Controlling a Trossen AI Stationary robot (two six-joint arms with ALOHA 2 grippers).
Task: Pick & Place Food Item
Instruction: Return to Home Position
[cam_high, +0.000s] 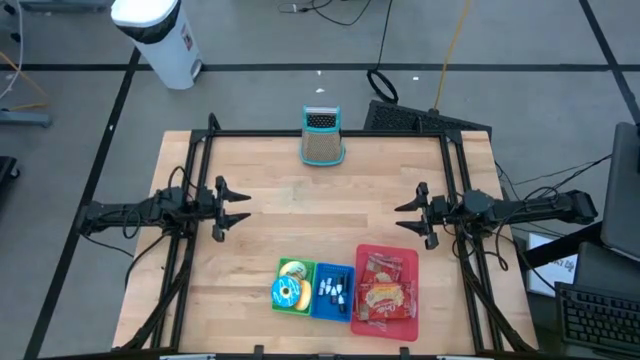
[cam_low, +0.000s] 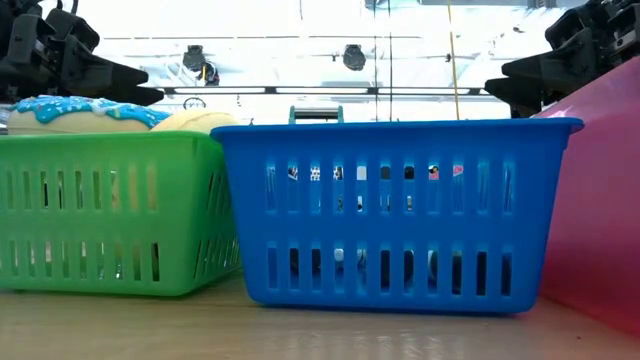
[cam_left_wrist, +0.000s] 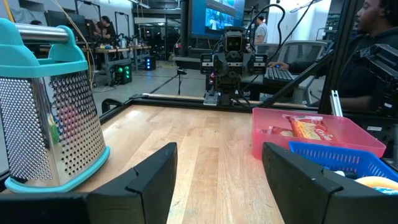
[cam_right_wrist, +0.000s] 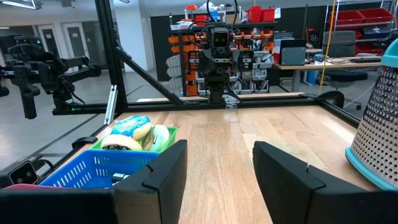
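Note:
Three baskets stand in a row near the table's front edge: a green one with doughnuts, a blue one with small white and dark items, and a red one with packaged snacks. My left gripper hovers open at the table's left side, pointing level toward the right. Opposite it at the right side, my right gripper hovers open, pointing left. Neither has anything between its fingers.
A metal box grater with teal trim stands upright at the far middle of the table. A black frame runs along the table's far and side edges. Bare wood lies between the two grippers. People sit beyond the table.

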